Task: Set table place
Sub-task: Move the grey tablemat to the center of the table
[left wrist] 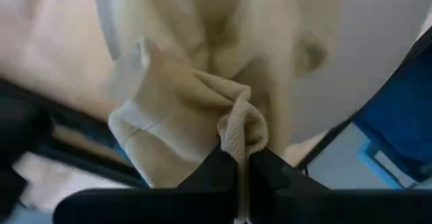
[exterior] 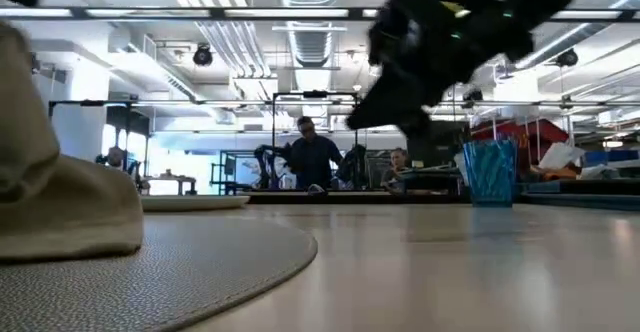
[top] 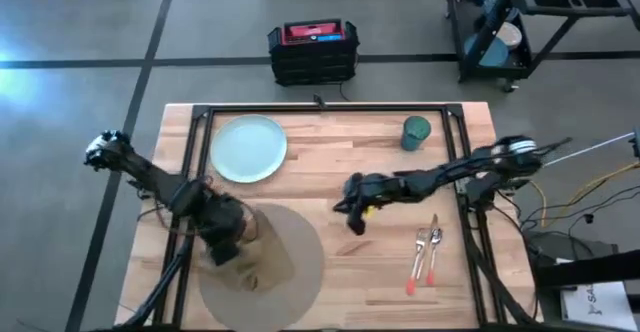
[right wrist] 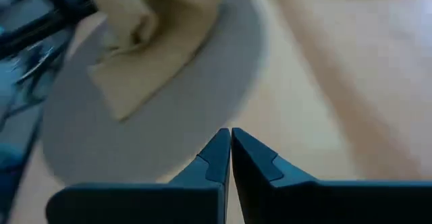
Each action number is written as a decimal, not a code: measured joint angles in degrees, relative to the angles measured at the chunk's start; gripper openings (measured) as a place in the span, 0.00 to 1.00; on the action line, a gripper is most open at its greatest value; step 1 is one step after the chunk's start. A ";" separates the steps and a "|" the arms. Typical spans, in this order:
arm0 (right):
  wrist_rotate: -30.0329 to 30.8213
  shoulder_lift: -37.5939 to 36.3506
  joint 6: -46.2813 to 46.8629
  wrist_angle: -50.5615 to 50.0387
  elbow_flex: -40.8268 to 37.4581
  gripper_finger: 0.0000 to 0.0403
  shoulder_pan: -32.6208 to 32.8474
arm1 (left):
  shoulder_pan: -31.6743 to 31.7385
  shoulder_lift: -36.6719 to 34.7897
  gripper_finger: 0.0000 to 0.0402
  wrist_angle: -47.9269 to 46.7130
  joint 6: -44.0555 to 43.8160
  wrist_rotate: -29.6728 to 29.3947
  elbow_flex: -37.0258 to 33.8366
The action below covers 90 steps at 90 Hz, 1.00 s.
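The tan napkin [top: 262, 262] hangs bunched over the round mat's [top: 305, 247] left side, a fold pinched in the left gripper [left wrist: 241, 162], presumably lifted for moving off the mat. The plate [top: 248, 149] waits behind, the cup [top: 416, 133] far right, fork and knife [top: 425, 255] right. The right gripper [right wrist: 230, 150], jaws pressed together, hovers over bare wood beside the mat's right edge

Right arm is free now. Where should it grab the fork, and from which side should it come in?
Grip the fork on its orange handle, the thicker end toward the near table edge. It lies flat beside the knife, so come straight down with the fingers across the handle. The right gripper is shut and must open first.
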 joint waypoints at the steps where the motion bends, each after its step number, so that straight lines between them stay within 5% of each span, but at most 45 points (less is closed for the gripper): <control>1: -0.75 0.80 -0.11 -0.17 0.80 0.00 0.11 | -0.42 -0.26 0.01 -0.02 -0.60 -0.07 -0.29; 14: -4.95 11.43 -2.52 -7.37 11.57 0.00 0.78 | -3.81 -1.63 0.08 5.81 -1.74 -2.26 -3.38; 29: -4.99 20.87 -5.29 -15.45 22.62 0.00 1.52 | -3.66 -1.13 0.21 12.06 6.49 -11.62 -4.36; 45: -5.19 24.83 -7.41 -19.87 28.52 0.00 2.49 | -3.28 0.27 0.32 21.66 21.83 -21.75 -4.43; 63: -4.52 25.86 -8.05 -25.59 29.47 0.00 1.99 | -3.34 1.35 0.38 28.54 29.98 -23.21 -4.54; 90: 15.45 23.30 -8.48 -46.65 29.44 0.00 0.77 | -3.33 1.36 0.40 27.53 27.11 -24.13 -5.00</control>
